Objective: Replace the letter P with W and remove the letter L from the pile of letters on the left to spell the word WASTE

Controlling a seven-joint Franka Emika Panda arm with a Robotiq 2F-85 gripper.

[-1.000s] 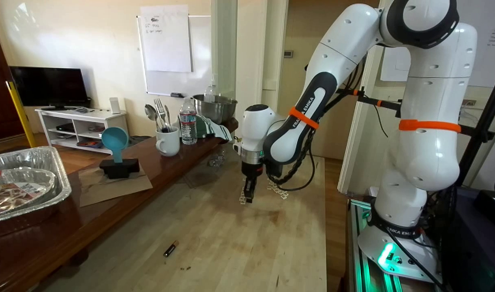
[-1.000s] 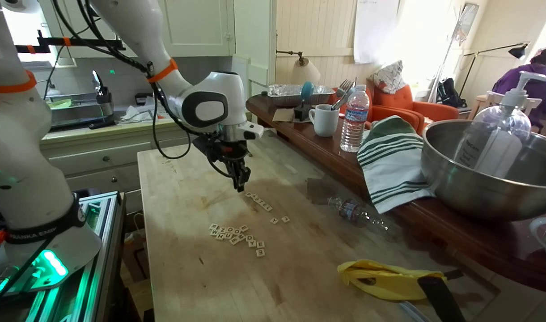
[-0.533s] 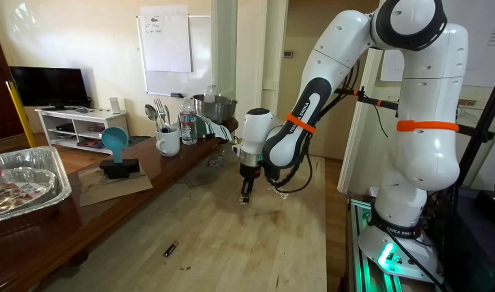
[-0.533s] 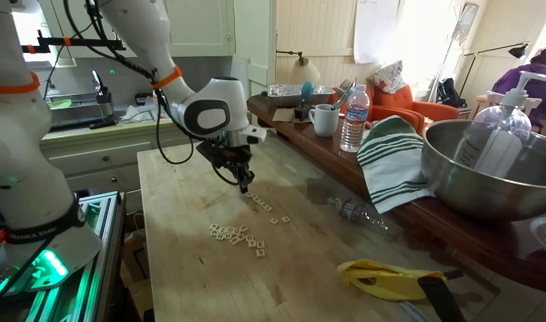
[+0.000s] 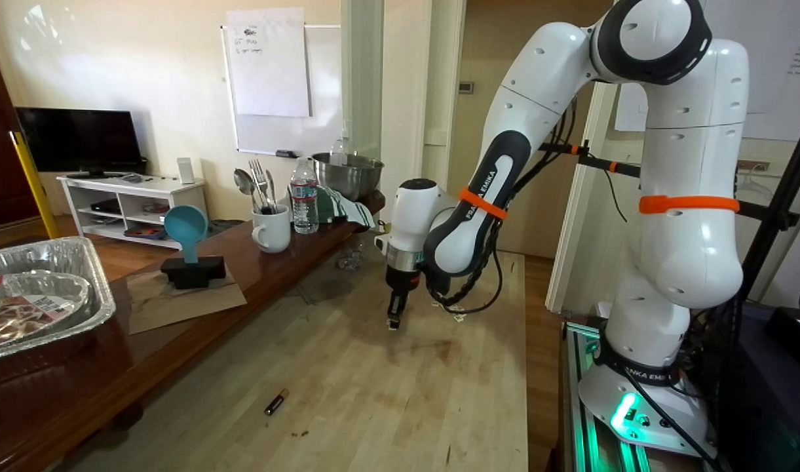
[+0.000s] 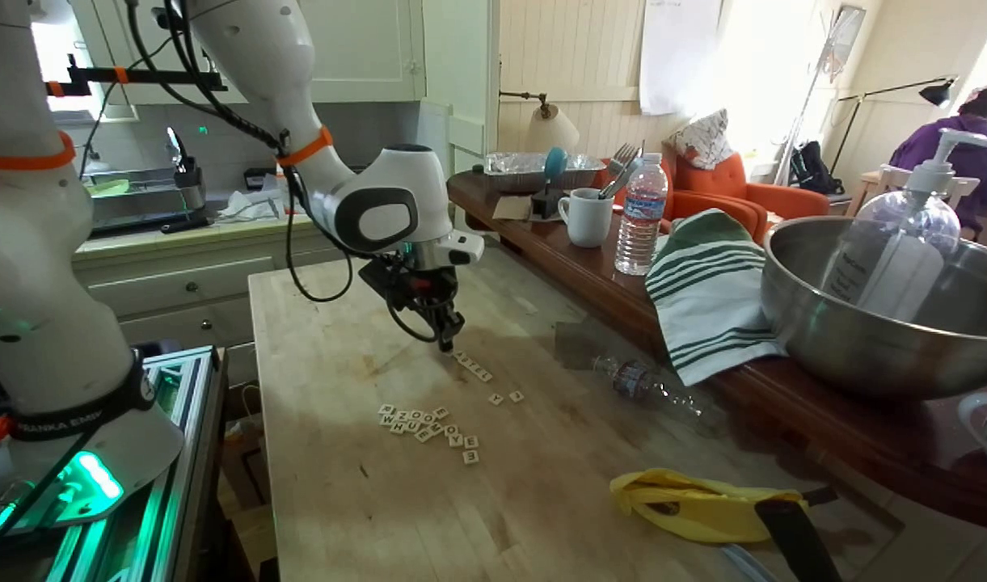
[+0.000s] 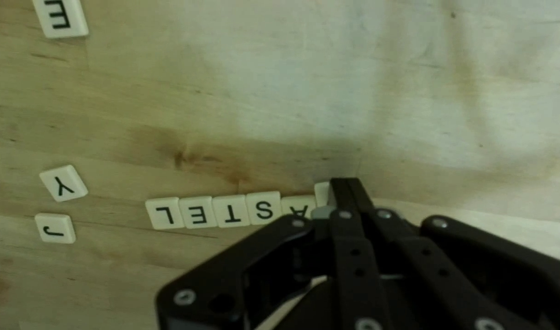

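Tool (image 7: 346, 184) visibly closed, wrist view only

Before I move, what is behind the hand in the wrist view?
Most of a pale tile beside the A tile is behind the shut hand: one edge shows, its letter is covered. The hand also hides the A tile's lower part in that picture.

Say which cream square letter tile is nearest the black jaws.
The end tile beside tile A; in the wrist view, the jaws hide most of it.
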